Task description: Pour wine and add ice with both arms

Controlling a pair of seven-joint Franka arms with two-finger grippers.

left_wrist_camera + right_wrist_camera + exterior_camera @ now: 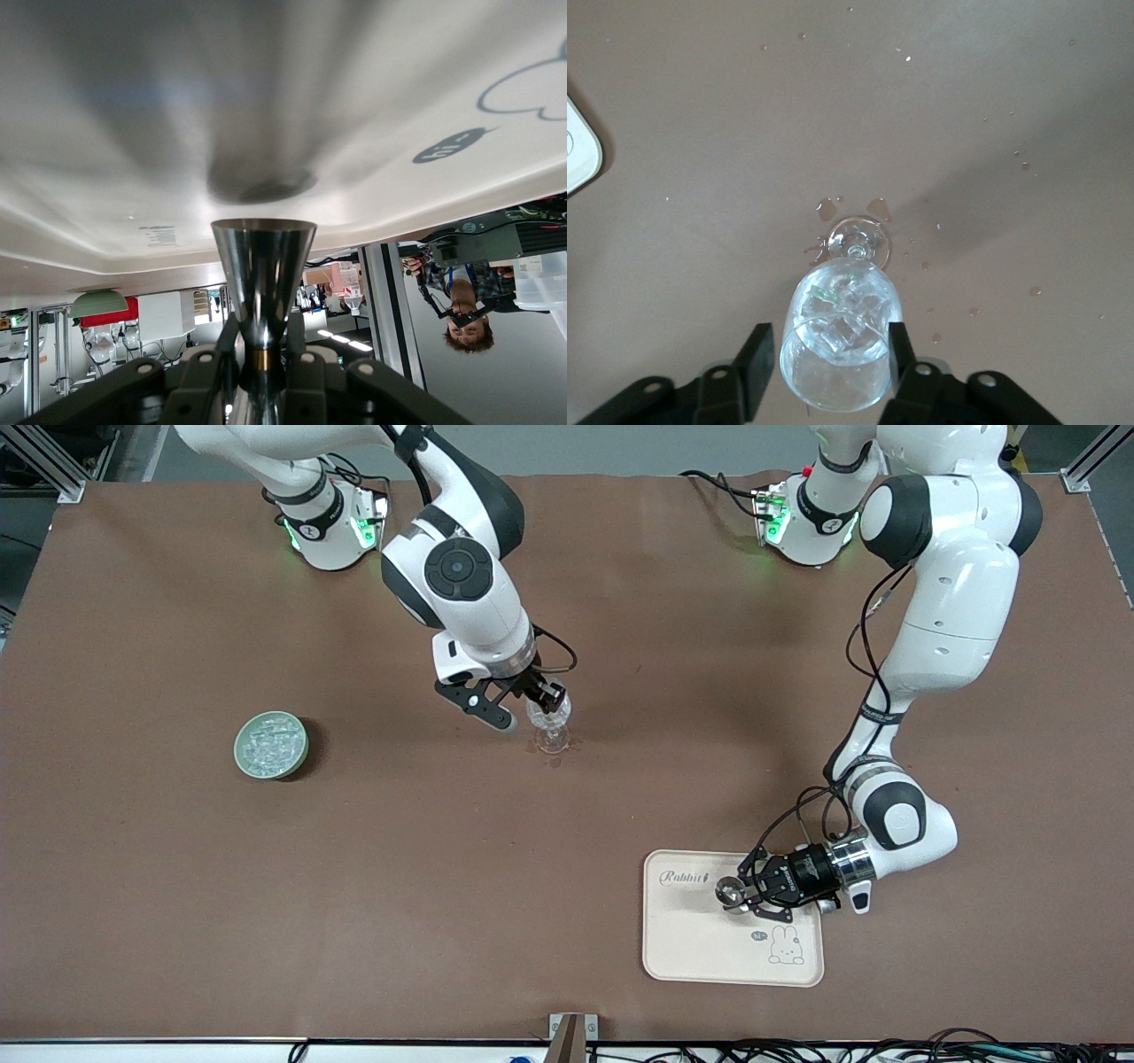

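A clear stemmed glass [553, 726] stands on the brown table with several ice cubes in it [849, 312]. My right gripper [529, 707] is open, with its fingers on either side of the glass bowl [833, 363]. One finger [897, 347] is at the glass wall and the other stands clear of it. Wet drops lie round the glass foot. The pale green bowl of ice [271, 745] sits toward the right arm's end. My left gripper [764, 886] is shut on the waist of a steel jigger [263, 252], held upright low over the tray [700, 948].
The cream tray with a rabbit drawing lies near the front camera's edge of the table, toward the left arm's end. Small drops [1034, 289] are scattered on the table round the glass. A grey bracket [569, 1036] sits at the table's front edge.
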